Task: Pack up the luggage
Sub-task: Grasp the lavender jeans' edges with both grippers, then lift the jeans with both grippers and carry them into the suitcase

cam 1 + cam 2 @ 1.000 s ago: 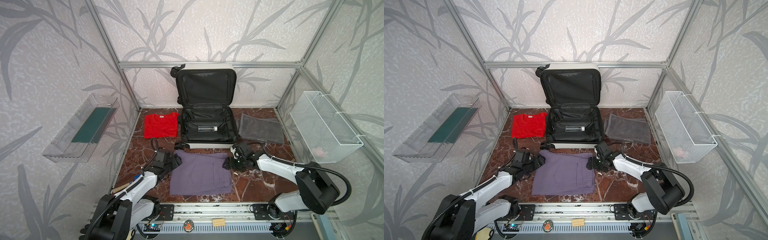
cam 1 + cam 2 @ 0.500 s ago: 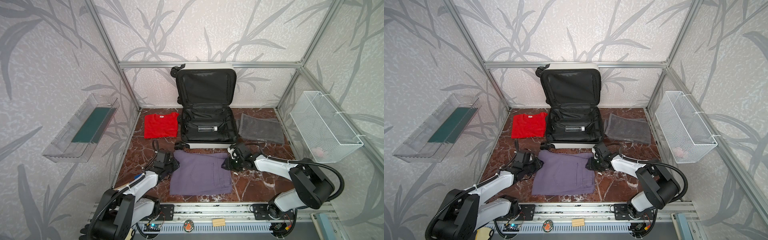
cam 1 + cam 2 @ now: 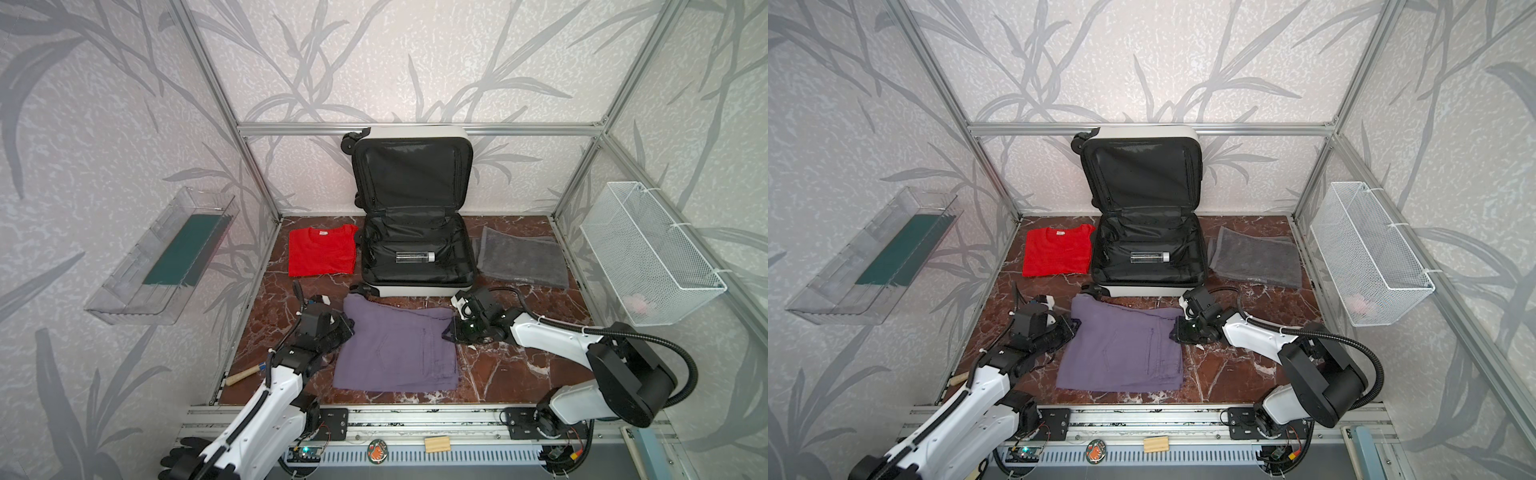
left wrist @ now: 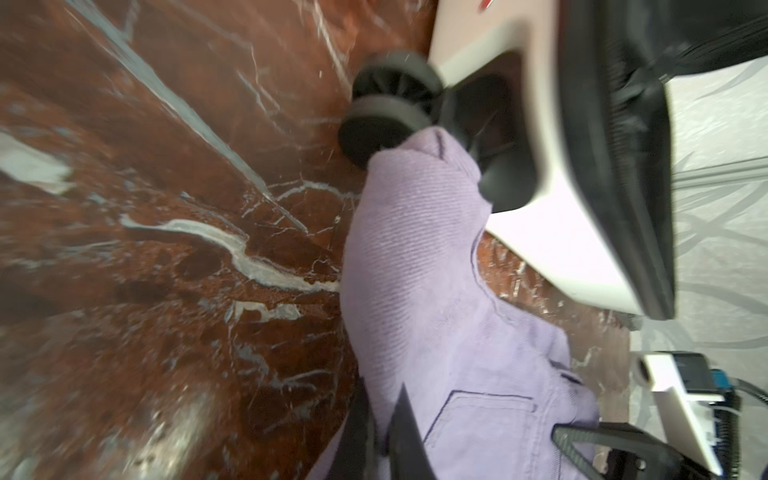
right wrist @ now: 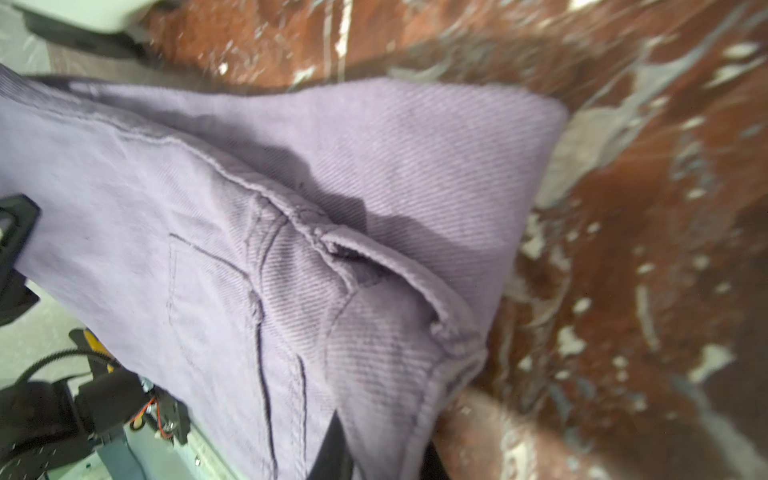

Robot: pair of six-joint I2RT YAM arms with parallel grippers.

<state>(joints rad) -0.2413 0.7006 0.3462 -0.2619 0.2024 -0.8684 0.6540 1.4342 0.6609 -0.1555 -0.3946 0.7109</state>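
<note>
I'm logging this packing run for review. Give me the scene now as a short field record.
luggage: open, lid upright, clear bottle inside
purple trousers: folded, on table before luggage
left gripper: shut on purple trousers' left edge
right gripper: shut on their right edge
red shirt: left of luggage
grey towel: right of luggage

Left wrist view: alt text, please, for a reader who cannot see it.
The left gripper pinches an edge of folded purple trousers on red-brown marble. Their far corner lies by a black caster wheel of the white luggage.
</note>
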